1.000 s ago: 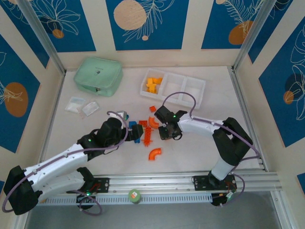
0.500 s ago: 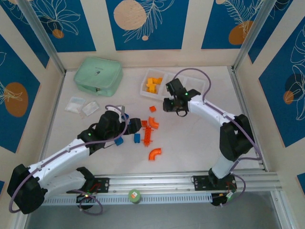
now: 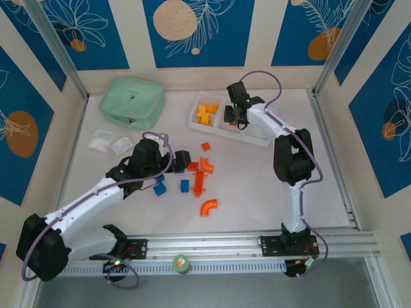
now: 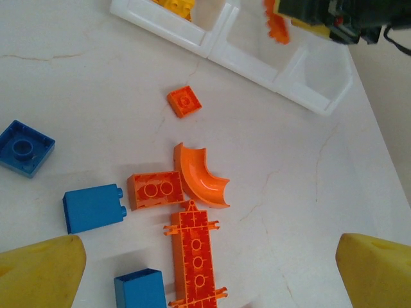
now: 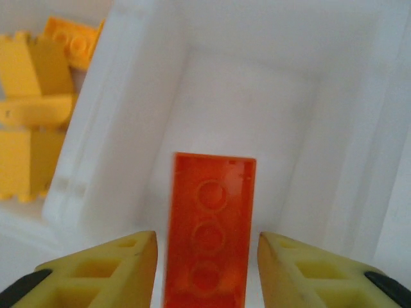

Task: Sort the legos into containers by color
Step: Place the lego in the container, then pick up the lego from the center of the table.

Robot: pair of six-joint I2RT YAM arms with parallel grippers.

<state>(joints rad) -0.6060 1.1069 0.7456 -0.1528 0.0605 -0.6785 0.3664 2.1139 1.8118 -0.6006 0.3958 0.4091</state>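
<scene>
Nearest, the left gripper hangs wide and empty over the loose legos: blue bricks to one side, a red-orange arch touching a long studded plate. Bare table to their right leaves room for an approach. Farther back, the right gripper stands narrowly parted above the white tray's middle compartment. A red-orange brick sits between its fingers with slivers of white beside it, seemingly loose, kept apart from the yellow-orange bricks next door. The compartment walls crowd close.

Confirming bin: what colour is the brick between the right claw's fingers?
Red-orange plastic brick, clearest in right wrist view.
</scene>
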